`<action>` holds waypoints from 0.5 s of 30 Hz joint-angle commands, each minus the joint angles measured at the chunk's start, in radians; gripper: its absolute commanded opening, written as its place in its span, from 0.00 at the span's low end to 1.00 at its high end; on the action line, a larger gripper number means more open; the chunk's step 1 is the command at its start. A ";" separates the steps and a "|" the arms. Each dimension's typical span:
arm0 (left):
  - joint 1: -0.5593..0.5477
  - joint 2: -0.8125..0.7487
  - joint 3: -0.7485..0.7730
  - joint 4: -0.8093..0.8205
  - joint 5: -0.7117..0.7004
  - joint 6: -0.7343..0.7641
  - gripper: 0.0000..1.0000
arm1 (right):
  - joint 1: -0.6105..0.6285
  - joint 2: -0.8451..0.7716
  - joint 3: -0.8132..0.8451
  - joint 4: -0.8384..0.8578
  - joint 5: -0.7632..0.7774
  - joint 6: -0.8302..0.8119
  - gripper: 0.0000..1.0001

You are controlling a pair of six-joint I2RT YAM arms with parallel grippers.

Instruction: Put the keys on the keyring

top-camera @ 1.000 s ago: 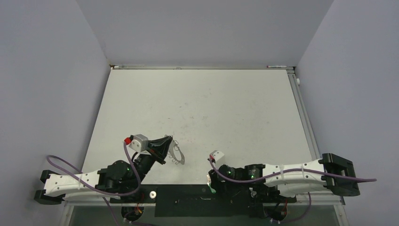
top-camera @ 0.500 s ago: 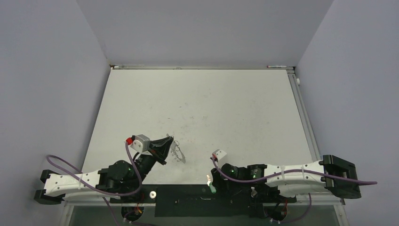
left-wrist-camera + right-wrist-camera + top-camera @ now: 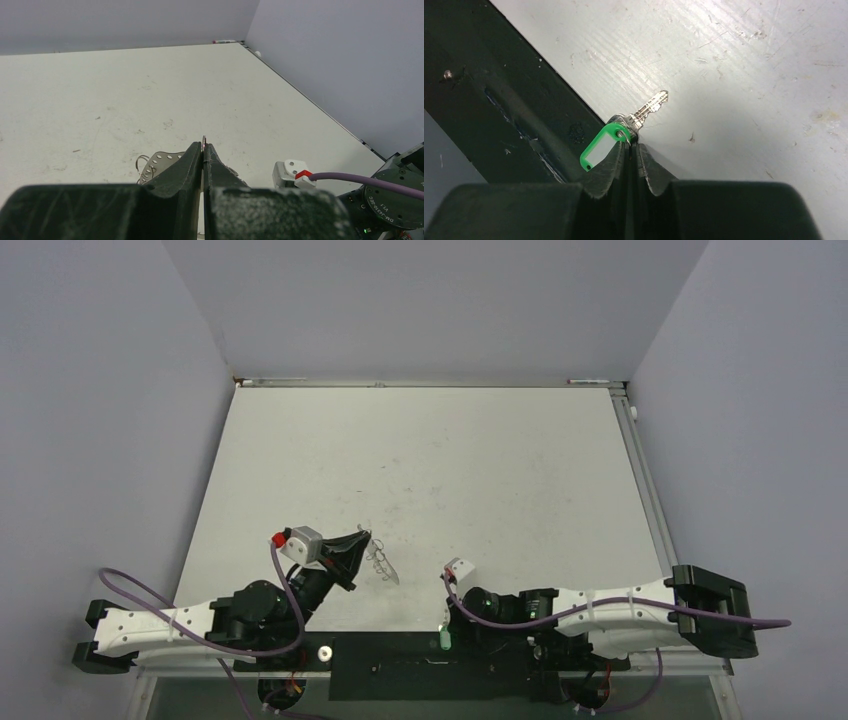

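The right end effector (image 3: 630,150) was pinched shut on the keys (image 3: 646,110), gripping only the thin wire loop at its fingertips. The blade pointed away and the green tag (image 3: 599,147) lay just left. So slight a hold could slip, or the key could swing when lifted. The left end effector (image 3: 203,150) clamped the keyring (image 3: 159,161) edge-on, its loops hanging below. Any twist in that grip would spoil the threading.

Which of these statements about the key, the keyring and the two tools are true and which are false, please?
1. The left tool is shut on the keyring. True.
2. The right tool stands wide open above the key. False: it is shut at the key's head.
3. A green tag hangs on the key. True.
4. The key is already on the keyring. False: they are apart, one at each tool.
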 commanded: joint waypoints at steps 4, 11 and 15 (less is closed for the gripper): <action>0.002 -0.010 0.035 0.028 0.024 0.004 0.00 | -0.006 -0.047 0.025 -0.073 0.025 -0.010 0.05; 0.002 -0.070 0.005 0.052 0.164 0.030 0.00 | 0.012 -0.190 0.150 -0.173 0.086 -0.092 0.05; 0.002 -0.105 -0.006 0.063 0.256 0.045 0.00 | 0.024 -0.255 0.207 -0.218 0.143 -0.178 0.05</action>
